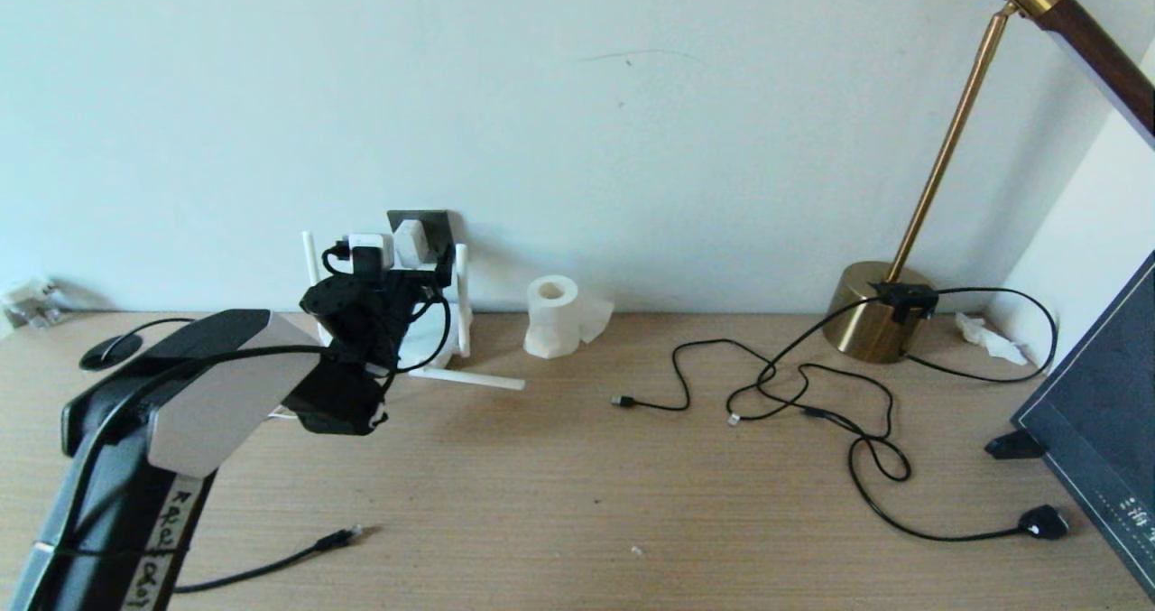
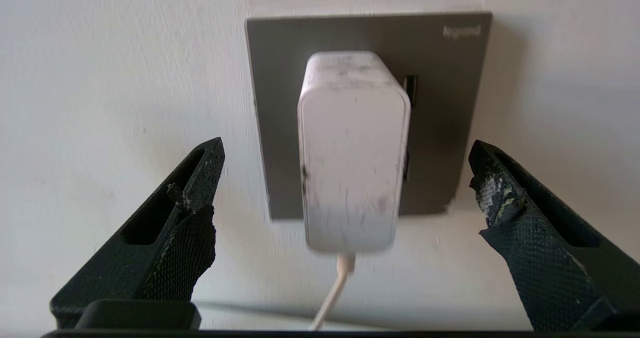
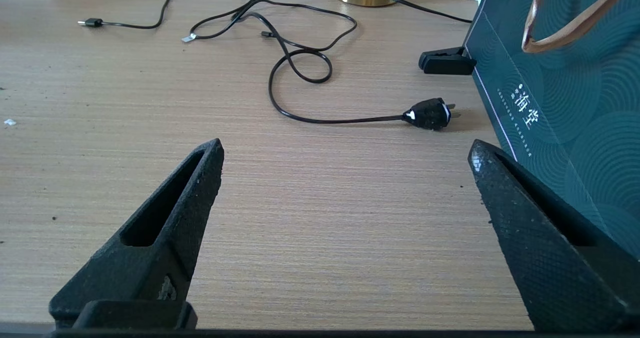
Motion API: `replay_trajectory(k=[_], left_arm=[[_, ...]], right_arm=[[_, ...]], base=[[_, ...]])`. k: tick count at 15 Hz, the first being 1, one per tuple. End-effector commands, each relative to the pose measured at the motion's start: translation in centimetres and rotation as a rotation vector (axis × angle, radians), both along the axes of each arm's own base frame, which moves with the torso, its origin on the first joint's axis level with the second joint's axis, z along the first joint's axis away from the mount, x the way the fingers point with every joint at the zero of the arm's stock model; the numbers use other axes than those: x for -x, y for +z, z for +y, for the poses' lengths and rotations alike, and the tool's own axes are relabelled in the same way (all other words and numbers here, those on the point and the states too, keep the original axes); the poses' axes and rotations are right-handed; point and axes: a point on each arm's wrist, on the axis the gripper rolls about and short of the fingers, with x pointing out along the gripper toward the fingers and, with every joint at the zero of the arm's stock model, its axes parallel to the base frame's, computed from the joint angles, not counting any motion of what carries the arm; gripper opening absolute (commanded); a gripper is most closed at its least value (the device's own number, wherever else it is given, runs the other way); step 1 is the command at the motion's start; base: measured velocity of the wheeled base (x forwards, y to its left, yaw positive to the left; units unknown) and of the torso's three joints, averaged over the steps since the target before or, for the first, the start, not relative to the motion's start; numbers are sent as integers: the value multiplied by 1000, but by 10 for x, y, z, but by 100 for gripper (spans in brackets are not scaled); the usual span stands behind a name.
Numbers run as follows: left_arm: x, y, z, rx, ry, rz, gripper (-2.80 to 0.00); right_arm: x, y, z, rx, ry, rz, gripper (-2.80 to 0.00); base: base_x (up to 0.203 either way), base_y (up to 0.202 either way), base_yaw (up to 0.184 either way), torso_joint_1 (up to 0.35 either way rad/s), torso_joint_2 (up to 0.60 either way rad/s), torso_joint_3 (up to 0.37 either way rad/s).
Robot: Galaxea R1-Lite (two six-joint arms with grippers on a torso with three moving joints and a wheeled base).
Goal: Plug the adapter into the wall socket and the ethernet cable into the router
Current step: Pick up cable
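- Left wrist view: adapter [image 2: 352,153] sat seated in wall socket [image 2: 370,113], long axis vertical, cord hanging down.
- Left gripper [image 2: 345,198] jaws spread wide either side, not touching it.
- Right gripper [image 3: 345,198] jaws spread over desk [image 3: 320,218].

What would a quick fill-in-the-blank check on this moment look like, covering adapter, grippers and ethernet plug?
1. The adapter sits in the wall ____.
2. The left gripper faces it with fingers ____.
3. The ethernet cable plug lies loose on the ____.
4. The right gripper is ____ above bare wood.

Missing words: socket; open; table; open
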Motion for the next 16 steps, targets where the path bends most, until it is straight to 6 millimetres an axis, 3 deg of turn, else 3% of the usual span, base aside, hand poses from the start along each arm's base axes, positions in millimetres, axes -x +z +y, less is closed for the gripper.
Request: replay_trajectory(k=[1,5,12,14,16], left_arm=[[17,24,2,-2,-8,-10,0],[66,34,7,-40,-69,111,0],[158,85,26,-69,-111,317,0],[193,104,33,-78,-140,434,0],[231,107,41,-115,-169,606,0]], right_arm=[[0,0,0,1,0,2,0],[0,0,0,1,0,1,0],[0,0,0,1,0,1,0],[0,0,0,1,0,1,0],[0,0,0,1,0,0,0]], base=[[0,0,0,0,0,0],[0,0,0,0,0,0],[0,0,0,0,0,0],[0,0,0,0,0,0],[0,0,0,0,0,0]])
